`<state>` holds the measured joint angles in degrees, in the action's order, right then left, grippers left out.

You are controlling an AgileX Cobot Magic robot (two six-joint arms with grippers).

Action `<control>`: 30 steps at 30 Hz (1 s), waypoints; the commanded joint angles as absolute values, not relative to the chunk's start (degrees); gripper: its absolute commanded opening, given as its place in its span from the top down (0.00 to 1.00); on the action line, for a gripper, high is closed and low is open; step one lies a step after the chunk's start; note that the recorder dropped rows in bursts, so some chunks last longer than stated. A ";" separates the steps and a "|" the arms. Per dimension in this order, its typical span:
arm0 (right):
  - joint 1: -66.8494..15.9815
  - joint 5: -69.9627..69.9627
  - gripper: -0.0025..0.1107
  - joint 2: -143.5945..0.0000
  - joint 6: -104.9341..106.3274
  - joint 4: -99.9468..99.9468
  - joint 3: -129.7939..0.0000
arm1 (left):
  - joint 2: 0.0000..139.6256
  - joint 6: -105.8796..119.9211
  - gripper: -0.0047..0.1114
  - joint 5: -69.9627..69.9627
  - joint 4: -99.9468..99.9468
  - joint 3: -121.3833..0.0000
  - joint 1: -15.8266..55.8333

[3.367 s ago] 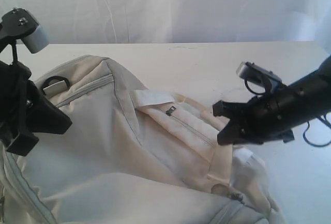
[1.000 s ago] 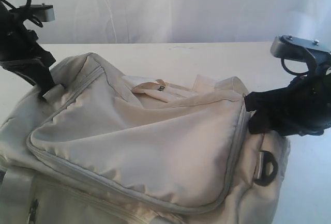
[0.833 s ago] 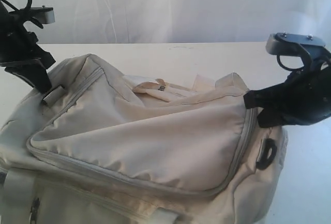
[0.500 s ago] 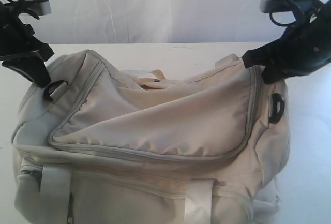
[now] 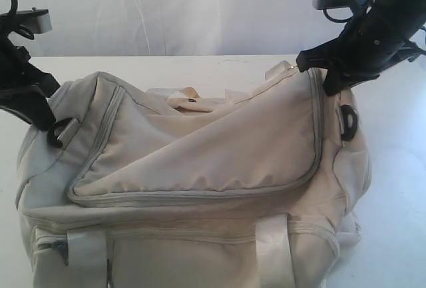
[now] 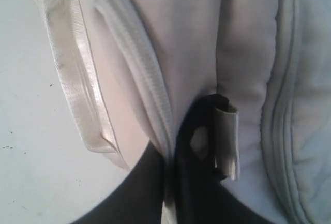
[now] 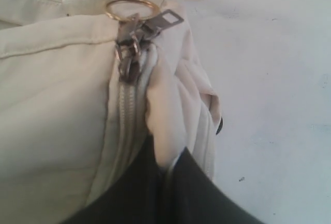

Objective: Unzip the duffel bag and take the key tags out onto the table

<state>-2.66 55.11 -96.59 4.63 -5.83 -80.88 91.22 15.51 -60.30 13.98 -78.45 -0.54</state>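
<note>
**Duffel bag held at both ends, zip closed where seen**

Position: the duffel bag [image 5: 200,161] stands in the near middle of the white surface [image 5: 200,68], long side to the exterior camera; its lower edge is cut off by the frame; a white backdrop [image 5: 200,8] hangs behind.

Left hand [image 5: 41,116]: at the bag's left end, just beside a black D-ring [image 5: 63,132]; in the wrist view the left hand [image 6: 168,182] has its jaws together, clamped on the end seam of the bag, with the D-ring [image 6: 199,131] and its webbing tab [image 6: 227,141] touching the fingers.

Right hand [image 5: 316,75]: at the bag's upper right corner, above a second D-ring [image 5: 349,122]; in the wrist view the right hand [image 7: 165,175] is pinched on a fold of cream fabric beside the zip.

Zip: two metal zip sliders [image 7: 137,32] sit together at the end of the track, a gold ring [image 7: 132,8] through them; the stretch of track below them is closed; the grey zip trim [image 5: 200,195] runs round the front flap with no gap visible.

Fittings: two webbing handles [image 5: 273,255] hang down the near face; the fabric between the hands is creased and sags at the centre.
</note>
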 commanded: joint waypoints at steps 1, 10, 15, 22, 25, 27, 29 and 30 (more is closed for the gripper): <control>-2.21 56.69 0.96 -96.56 4.72 -7.20 -81.52 | 89.76 14.98 0.94 -60.32 14.76 -76.82 -0.56; -2.21 60.30 0.50 -87.97 5.32 -6.75 -82.58 | 86.29 14.57 0.39 -61.32 14.03 -91.66 -0.56; -2.21 64.75 0.50 -78.87 4.33 -7.27 -82.72 | 94.65 20.59 0.39 -68.28 37.21 -102.85 2.60; -2.21 69.61 0.50 -72.52 4.32 -7.61 -82.60 | 115.72 29.50 0.39 -56.46 55.31 -105.00 12.76; -2.21 69.61 0.50 -71.52 4.22 -7.61 -82.60 | 121.13 29.94 0.39 -52.53 55.31 -108.98 16.21; -2.21 69.51 0.50 -71.55 4.22 -7.61 -82.60 | 124.16 30.07 0.39 -50.36 55.72 -112.22 18.02; -2.21 69.08 0.50 -71.55 4.22 -7.61 -82.50 | 126.28 30.07 0.39 -49.44 55.72 -114.69 19.16; -2.21 68.76 0.50 -71.55 4.22 -7.61 -82.19 | 127.73 30.07 0.39 -48.88 55.72 -116.46 19.78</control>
